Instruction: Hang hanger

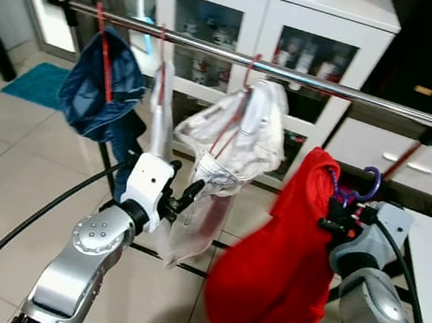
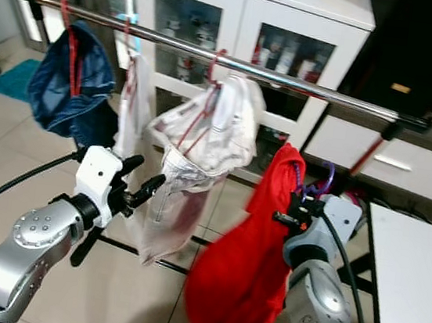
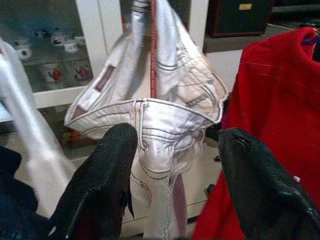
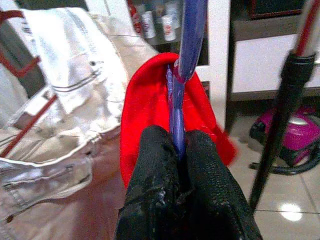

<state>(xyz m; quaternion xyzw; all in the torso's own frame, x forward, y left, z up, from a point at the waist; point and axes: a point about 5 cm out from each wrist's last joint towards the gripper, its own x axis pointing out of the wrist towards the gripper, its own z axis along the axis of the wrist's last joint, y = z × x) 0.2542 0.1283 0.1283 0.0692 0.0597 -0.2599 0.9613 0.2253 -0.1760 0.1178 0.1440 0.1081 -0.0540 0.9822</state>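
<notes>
A red garment (image 1: pixel 281 272) hangs on a purple hanger (image 1: pixel 368 185), whose hook sits below the metal rail (image 1: pixel 343 89) at the right. My right gripper (image 1: pixel 337 216) is shut on the hanger's neck (image 4: pixel 178 112), just under the hook. The rail carries a blue garment (image 1: pixel 98 92) on a red hanger, a thin white piece (image 1: pixel 161 107), and white jeans (image 1: pixel 234 144) on a red hanger. My left gripper (image 1: pixel 182 197) is open, held up just in front of the jeans (image 3: pixel 165 140), nothing between its fingers.
A white glass-door cabinet (image 1: pixel 294 37) with cups stands behind the rail. A white table edge (image 2: pixel 413 288) is at the right. A rack post (image 4: pixel 280 120) and a pink vacuum cleaner (image 4: pixel 290 140) stand on the tiled floor. A teal mat (image 1: pixel 40 81) lies far left.
</notes>
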